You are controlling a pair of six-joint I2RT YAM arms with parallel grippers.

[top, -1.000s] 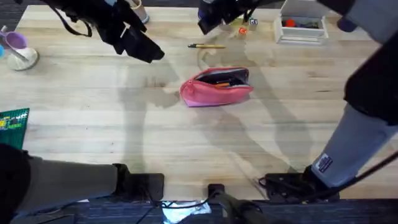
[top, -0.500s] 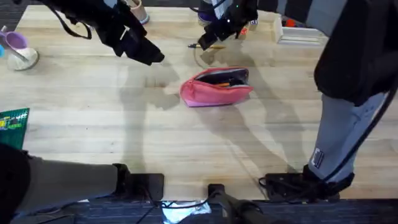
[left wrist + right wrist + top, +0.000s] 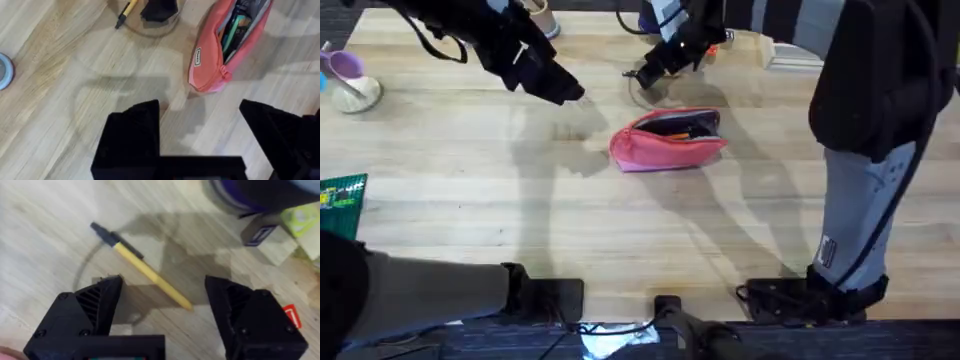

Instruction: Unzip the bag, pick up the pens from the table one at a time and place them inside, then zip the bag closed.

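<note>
Pens are split between two places: the yellow-barrelled pen (image 3: 142,266) with its black end lies bare on the bench (image 3: 470,190), on the far side of the pink bag (image 3: 667,140), and dark pen shapes show inside the bag's open mouth. From overhead that loose pen is mostly hidden under the right pincer (image 3: 655,72), with only a thin tip poking out beside it. The contents of the bag are hard to make out from above; the left wrist view shows a greenish-dark barrel and an orange streak in the gap of the unzipped top, but how many pens lie there cannot be told. In that same view the bag (image 3: 227,47) is cut off at the frame edge, and so is the yellow pen (image 3: 126,11).

The right arm reaches from its base at the lower right, rising large and dark close under the camera, then stretching across to the far middle of the bench. Its pincer (image 3: 162,307) hangs directly over the yellow pen with the two fingers spread wide, one on each side of the barrel, gripping nothing.

The left arm extends over the left half of the bench, close to the bag. Its pincer (image 3: 200,125) is also spread wide and empty, hovering above bare wood.
</note>
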